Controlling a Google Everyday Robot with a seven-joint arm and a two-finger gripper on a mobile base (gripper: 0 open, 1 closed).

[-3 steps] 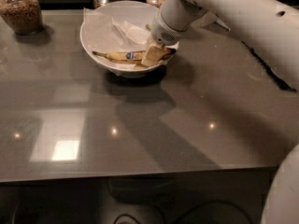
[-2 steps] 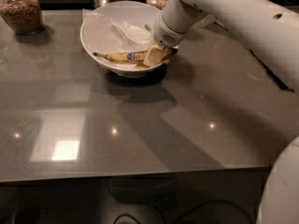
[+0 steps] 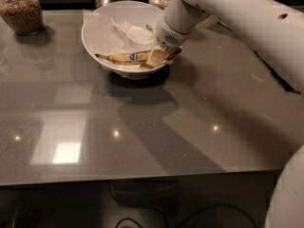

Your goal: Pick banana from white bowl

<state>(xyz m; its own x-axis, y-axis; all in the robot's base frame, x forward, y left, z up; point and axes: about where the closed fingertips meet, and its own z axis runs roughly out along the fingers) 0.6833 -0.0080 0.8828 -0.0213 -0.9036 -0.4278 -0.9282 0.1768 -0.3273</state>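
Speckled banana (image 3: 121,57), blue sticker (image 3: 134,56), in white bowl (image 3: 124,71); gripper (image 3: 156,58) at its end, grip unclear.

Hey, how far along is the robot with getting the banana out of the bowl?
Done: the end effector is down inside the white bowl, at the right end of the banana. In hand: securing a grasp. Left: the banana lies on the paper lining, so lifting it out remains.

The table (image 3: 142,141) is glossy, mirroring lights. Crumpled paper (image 3: 99,30) lines the smooth white bowl (image 3: 124,71), where the matt beige hand (image 3: 156,57) sits at the banana (image 3: 121,57).
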